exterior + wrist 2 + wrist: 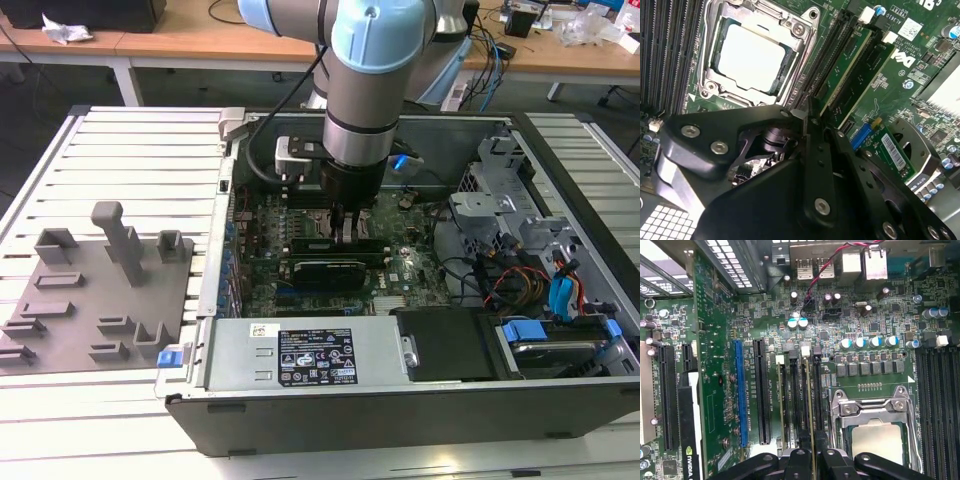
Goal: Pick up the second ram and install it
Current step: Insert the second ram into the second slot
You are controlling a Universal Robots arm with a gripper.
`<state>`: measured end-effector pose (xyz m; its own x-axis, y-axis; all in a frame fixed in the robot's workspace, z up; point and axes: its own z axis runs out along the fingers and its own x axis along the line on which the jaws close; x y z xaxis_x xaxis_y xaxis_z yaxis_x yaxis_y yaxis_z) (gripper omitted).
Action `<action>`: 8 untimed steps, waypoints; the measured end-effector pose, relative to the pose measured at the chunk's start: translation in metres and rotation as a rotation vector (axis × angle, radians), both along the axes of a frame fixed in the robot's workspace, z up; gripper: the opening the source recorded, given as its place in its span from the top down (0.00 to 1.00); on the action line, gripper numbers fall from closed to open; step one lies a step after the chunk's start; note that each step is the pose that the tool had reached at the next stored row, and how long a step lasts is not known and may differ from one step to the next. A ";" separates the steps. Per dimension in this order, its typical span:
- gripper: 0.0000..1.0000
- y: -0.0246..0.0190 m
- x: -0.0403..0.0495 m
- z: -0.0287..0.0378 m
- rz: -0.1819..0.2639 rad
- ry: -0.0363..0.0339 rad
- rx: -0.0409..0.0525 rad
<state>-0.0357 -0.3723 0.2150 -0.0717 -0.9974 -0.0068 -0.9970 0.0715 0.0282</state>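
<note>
The second ram (pixel 809 400) is a thin green stick standing on edge in a black slot just beside the processor socket (pixel 875 435). In the second wrist view the same second ram (pixel 842 65) runs up from my fingertips toward a white end clip. My gripper (pixel 814 454) reaches down into the open computer case (pixel 560 150) and is shut on the middle of the stick, one black finger on each face. In the exterior view the gripper (pixel 345 228) hangs straight down over the motherboard's middle.
Another green stick (pixel 779 400) stands two slots farther from the socket. A grey fixture tray (pixel 95 300) lies at the exterior view's left. A black graphics card (pixel 325 270), the power supply (pixel 300 355) and drive cables (pixel 540 270) crowd the case.
</note>
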 end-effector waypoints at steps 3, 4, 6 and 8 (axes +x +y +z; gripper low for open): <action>0.86 0.0001 0.0013 0.0000 0.000 0.0002 -0.0011; 0.86 0.0001 0.0014 0.0000 0.000 0.0000 -0.0011; 0.86 0.0002 0.0015 0.0000 0.000 0.0000 -0.0011; 0.86 0.0002 0.0016 -0.0013 0.000 0.0000 -0.0010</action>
<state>-0.0341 -0.3720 0.2137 -0.0717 -0.9974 -0.0057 -0.9970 0.0715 0.0282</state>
